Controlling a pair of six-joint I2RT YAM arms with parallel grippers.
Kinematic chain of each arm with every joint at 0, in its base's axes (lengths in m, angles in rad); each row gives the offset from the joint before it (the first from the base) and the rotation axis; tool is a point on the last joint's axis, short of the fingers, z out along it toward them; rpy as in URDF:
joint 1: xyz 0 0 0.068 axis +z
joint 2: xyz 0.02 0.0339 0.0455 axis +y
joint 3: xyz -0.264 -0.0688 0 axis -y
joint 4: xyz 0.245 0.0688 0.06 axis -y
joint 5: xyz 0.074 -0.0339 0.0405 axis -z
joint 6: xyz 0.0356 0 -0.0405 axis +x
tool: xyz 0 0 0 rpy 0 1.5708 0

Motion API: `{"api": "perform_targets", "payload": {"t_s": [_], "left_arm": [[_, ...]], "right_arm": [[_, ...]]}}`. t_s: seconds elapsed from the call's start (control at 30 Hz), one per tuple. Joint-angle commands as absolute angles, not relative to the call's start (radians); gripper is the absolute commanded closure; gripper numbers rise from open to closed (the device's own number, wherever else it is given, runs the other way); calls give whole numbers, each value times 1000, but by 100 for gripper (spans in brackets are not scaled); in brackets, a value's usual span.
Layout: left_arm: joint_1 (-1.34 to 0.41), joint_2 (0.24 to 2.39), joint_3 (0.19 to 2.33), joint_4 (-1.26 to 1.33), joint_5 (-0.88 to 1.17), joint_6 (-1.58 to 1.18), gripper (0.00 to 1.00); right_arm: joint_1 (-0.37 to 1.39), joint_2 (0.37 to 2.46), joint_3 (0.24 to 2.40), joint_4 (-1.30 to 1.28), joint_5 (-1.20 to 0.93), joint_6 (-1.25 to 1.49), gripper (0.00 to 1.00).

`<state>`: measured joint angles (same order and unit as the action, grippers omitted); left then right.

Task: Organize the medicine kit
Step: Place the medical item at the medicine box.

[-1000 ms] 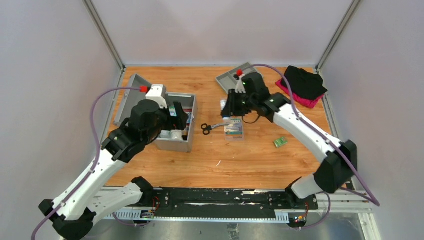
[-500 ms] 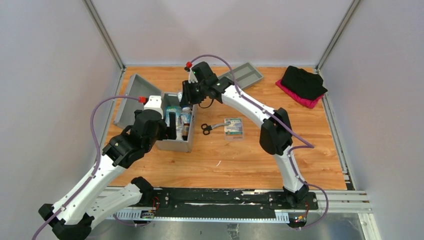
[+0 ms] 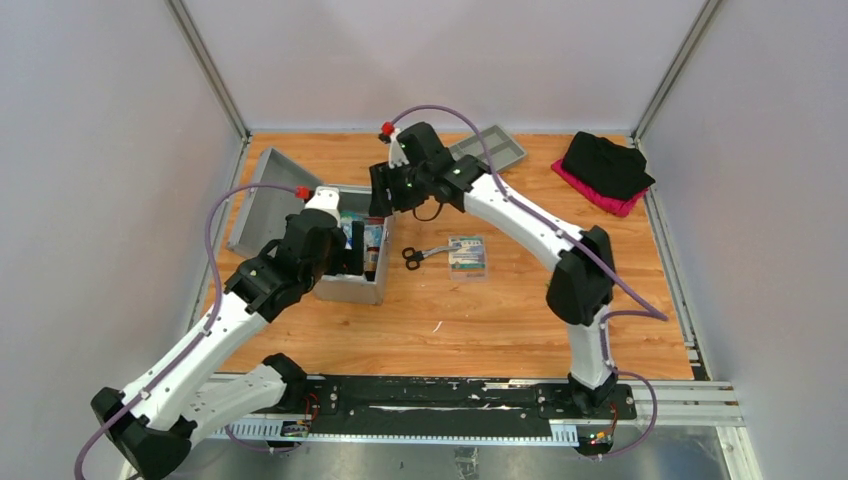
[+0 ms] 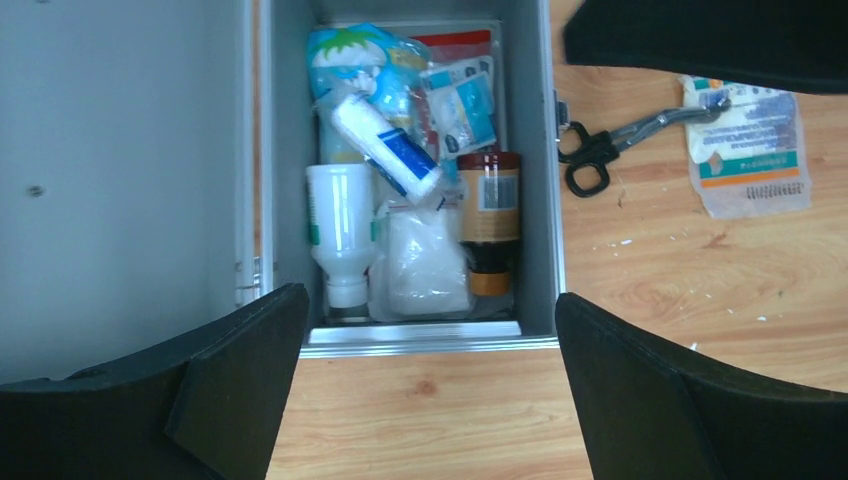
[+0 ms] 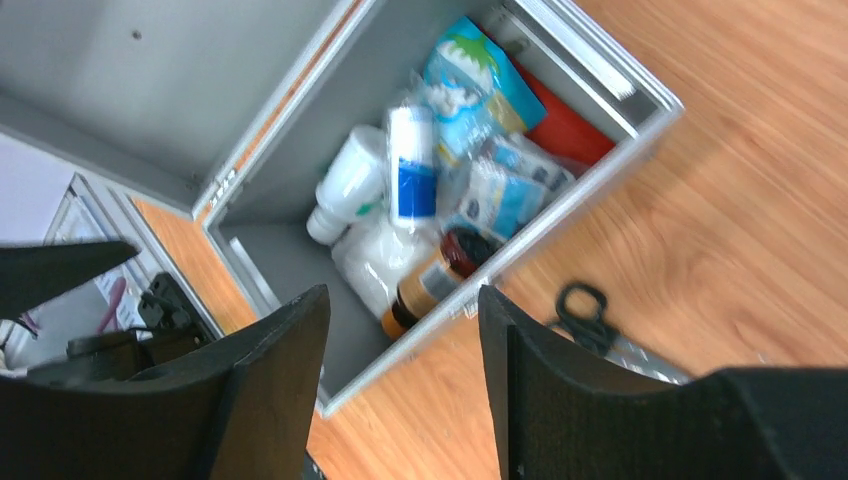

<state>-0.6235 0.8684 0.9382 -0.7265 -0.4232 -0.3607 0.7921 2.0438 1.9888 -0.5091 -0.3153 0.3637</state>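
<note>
The medicine case (image 3: 352, 291) stands open on the wooden table (image 3: 500, 320), its lid (image 3: 262, 190) thrown back to the left. It is partly filled. A white bottle (image 4: 340, 230) lies along the case's left wall, and a clear bag of white wadding (image 4: 420, 260) lies beside it in the middle. A brown bottle (image 4: 488, 215) with an orange cap lies along the right wall. A blue-and-green pouch (image 4: 355, 55) sits at the case's far end. A white roll with a blue band (image 4: 385, 145) lies slantwise on top, next to a small sachet (image 4: 462, 105).

The left gripper (image 4: 430, 305) hangs above the case's near end, fingers spread wide with nothing between them. The right gripper (image 5: 400, 300) hangs over the case's far end, likewise spread and empty.

A second ago the right arm was working well to the right of the case, over the flat packet (image 3: 467, 256). Half a second ago it had already swung across to the case, and it has shifted only slightly since. The left arm has kept to the case's near left throughout.

The case is dull grey metal with square corners and a bright rim. The table is orange-brown board with visible grain. Just right of the case lie scissors (image 3: 425, 254) with black loop handles, their tip touching the glossy printed packet. A shallow grey tray (image 3: 490, 148) sits beyond the case to the right, and further right still is a folded black cloth (image 3: 605, 163).
</note>
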Motion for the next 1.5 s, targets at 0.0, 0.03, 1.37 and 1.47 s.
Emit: {"api": "perform_targets", "payload": {"t_s": [0.0,0.03,1.37,1.47], "left_arm": [[-604,941,919,-630,-318,-360,0],[-600,962,915,-611,-294,-366,2],[-373,1450,817,-297,127,-394,35],[-373,1475,820,-288,114,-395,39]], "right_arm": [[763,1842,1824,-508,-223,323,40],[759,1791,1769,-495,-200,317,40],[674,1123,1024,-497,-15,434,52],[672,1121,1022,-499,-15,433,52]]}}
